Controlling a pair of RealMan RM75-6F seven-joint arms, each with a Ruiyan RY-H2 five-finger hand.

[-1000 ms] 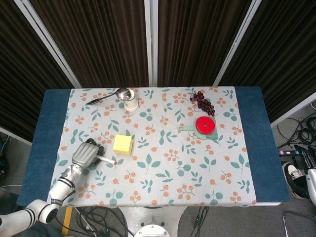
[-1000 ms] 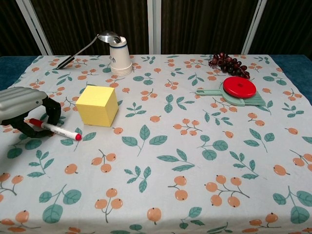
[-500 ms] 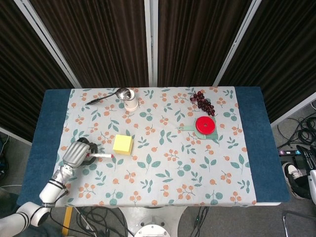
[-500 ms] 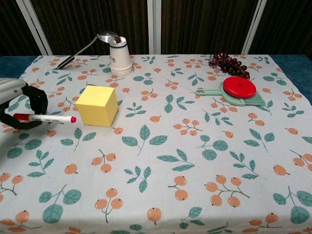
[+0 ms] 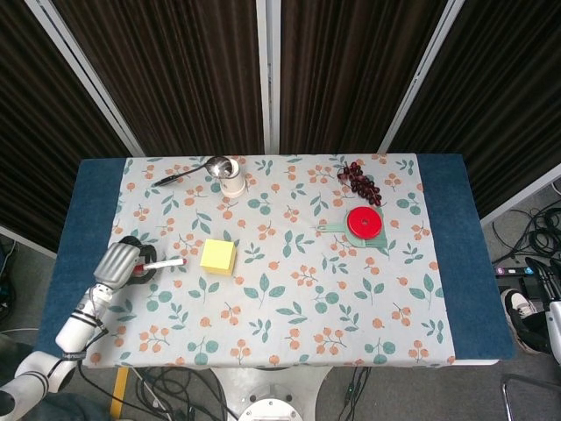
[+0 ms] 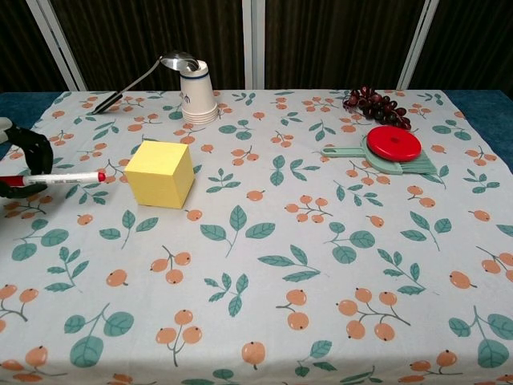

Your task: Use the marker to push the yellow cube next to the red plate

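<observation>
The yellow cube (image 5: 218,257) (image 6: 160,172) sits on the floral cloth, left of centre. My left hand (image 5: 123,264) (image 6: 18,157) is to the cube's left and grips a white marker (image 5: 166,262) (image 6: 64,177) with a red tip. The marker lies about level, its tip pointing at the cube's left face with a small gap between them. The red plate (image 5: 365,222) (image 6: 393,143) rests on a green holder at the right side. My right hand shows only at the far right edge of the head view.
A white paper cup (image 5: 230,180) (image 6: 198,99) with a metal ladle (image 5: 193,170) (image 6: 144,74) on it stands at the back left. Dark grapes (image 5: 360,181) (image 6: 375,105) lie behind the plate. Blue table edges (image 5: 83,228) flank the cloth.
My left hand has moved left and away from the front edge with the marker. The marker's tip has swung from pointing down-right to level, now aimed at the cube's left face.
</observation>
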